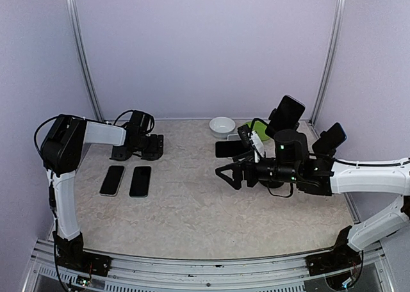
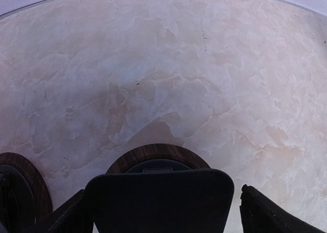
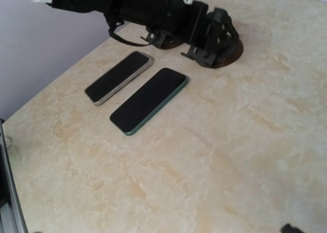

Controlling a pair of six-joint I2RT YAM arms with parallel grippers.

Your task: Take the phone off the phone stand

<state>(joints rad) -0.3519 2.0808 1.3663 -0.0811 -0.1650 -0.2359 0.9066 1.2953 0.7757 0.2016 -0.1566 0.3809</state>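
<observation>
My left pincer point(image 1: 154, 148) stands wide at the far left of the bench point(image 1: 192, 209). Its fingers point(image 2: 268, 212) sit either side of a black plate point(image 2: 158, 200) that rises over a round wooden stand base point(image 2: 153, 154). That plate is the stand's own back, not a phone. A second wooden base point(image 2: 23, 184) sits just beside it. Nearer than this pincer, two phones lie flat and side by side: a silver-edged phone point(image 1: 112, 180) on the left and a green-edged phone point(image 1: 140, 181) on the right. My right pincer point(image 1: 225, 175) hangs wide and holds nothing near the bench's middle, well apart from them. On the right, a tall propped phone point(image 1: 286, 113) and a low propped phone point(image 1: 330, 138) stand tilted. A white bowl point(image 1: 222, 125) sits at the far edge. The bench is mottled cream, closed in by pale lilac walls point(image 1: 205, 48) with metal posts point(image 1: 83, 55).
</observation>
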